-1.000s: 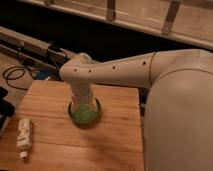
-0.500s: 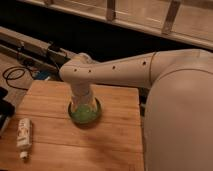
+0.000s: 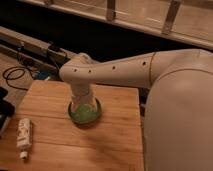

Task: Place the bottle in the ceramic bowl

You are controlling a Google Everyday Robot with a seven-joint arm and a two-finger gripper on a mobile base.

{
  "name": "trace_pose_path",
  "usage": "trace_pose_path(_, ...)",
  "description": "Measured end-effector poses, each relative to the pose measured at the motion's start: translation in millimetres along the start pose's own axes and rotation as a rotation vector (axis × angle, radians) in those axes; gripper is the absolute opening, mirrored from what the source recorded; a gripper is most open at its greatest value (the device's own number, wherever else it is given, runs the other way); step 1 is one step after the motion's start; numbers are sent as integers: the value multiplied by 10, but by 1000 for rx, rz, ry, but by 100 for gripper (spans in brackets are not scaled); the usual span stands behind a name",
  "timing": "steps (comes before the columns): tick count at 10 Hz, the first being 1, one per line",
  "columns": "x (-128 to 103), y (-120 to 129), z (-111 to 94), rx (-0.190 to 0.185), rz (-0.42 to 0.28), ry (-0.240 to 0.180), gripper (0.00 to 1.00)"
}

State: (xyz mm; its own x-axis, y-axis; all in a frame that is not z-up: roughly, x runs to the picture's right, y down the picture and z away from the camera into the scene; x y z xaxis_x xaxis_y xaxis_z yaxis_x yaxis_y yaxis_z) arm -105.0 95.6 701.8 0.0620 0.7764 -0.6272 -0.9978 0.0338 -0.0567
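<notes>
The bottle (image 3: 23, 136) lies flat near the left edge of the wooden table (image 3: 115, 145), cap toward the front. The ceramic bowl (image 3: 84, 112), green inside with a dark rim, sits near the table's middle. My white arm reaches in from the right and bends down over the bowl. The gripper (image 3: 82, 104) hangs straight above the bowl's inside, well to the right of the bottle. Its fingers show, spread apart, and the wrist hides part of the bowl.
A dark rail with cables (image 3: 30, 52) runs behind the table at the left. A black cable loop (image 3: 14, 75) lies on the floor there. My white body (image 3: 180, 120) fills the right side. A dark object (image 3: 4, 112) sits at the table's left edge.
</notes>
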Motion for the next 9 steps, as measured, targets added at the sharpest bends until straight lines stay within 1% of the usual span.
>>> trace_pose_path(1,-19,36,-59,-11,-10,-29,65)
trace_pose_path(2,-92,132,-183,-31,-41,-70,65)
trace_pose_path(3,-176,306,-278,-56,-78,-90,65)
trace_pose_path(5,-324,647,-307,-94,-140,-107,65)
trace_pose_path(6,-407,953,-304,-120,-190,-113,65)
trace_pose_path(7,-444,1184,-295,-132,-230,-115,65)
trace_pose_path(8,-442,1529,-265,-145,-293,-104,65)
trace_pose_path(9,-395,1774,-228,-148,-337,-89,65)
